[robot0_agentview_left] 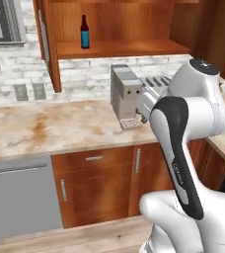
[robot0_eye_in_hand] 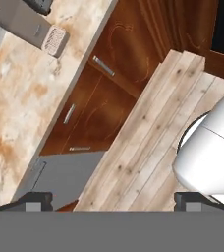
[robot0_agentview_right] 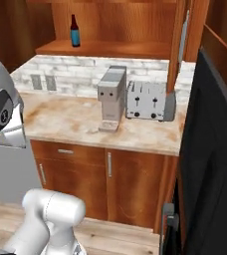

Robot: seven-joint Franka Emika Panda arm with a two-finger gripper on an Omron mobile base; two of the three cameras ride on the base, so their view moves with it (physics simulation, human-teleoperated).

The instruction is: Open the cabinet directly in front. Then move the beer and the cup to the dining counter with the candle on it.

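The pincer (robot0_eye_in_hand: 114, 201) stands released, its two dark finger tips (robot0_eye_in_hand: 34, 201) far apart at the bottom of the hand view with nothing between them, looking down on pale wooden floor planks (robot0_eye_in_hand: 148, 133), the reddish-brown lower cabinet fronts (robot0_eye_in_hand: 101, 106) with their silver handles, a grey appliance panel (robot0_eye_in_hand: 60, 172) and the edge of the marbled table (robot0_eye_in_hand: 20, 98). In both base views the wall cabinet (robot0_agentview_left: 115, 22) stands open, one door (robot0_agentview_left: 47, 42) swung out on the left in the left base view and the other door (robot0_agentview_right: 181, 47) edge-on to the right in the right base view. The beer (robot0_agentview_left: 85, 32), a slim dark bottle with a blue label, stands upright on the wooden shelf (robot0_agentview_left: 129, 48) inside, toward its left part and well apart from anything else. Below the shelf runs a whitish brick wall (robot0_agentview_left: 16, 69) with two grey outlets (robot0_agentview_left: 29, 91), and beneath it the beige table with rusty veining. On that table a grey coffee machine (robot0_agentview_right: 111, 97) stands just beside a silver toaster (robot0_agentview_right: 146, 101), the machine to the left of the toaster in the right base view. The white arm (robot0_agentview_left: 188, 118) with its dark joints is folded in the lower right of the left base view, covering part of the toaster. A grey dishwasher front (robot0_agentview_left: 20, 200) sits under the table at the left, beside the wooden doors. A tall black panel (robot0_agentview_right: 212, 164) fills the right side of the right base view.
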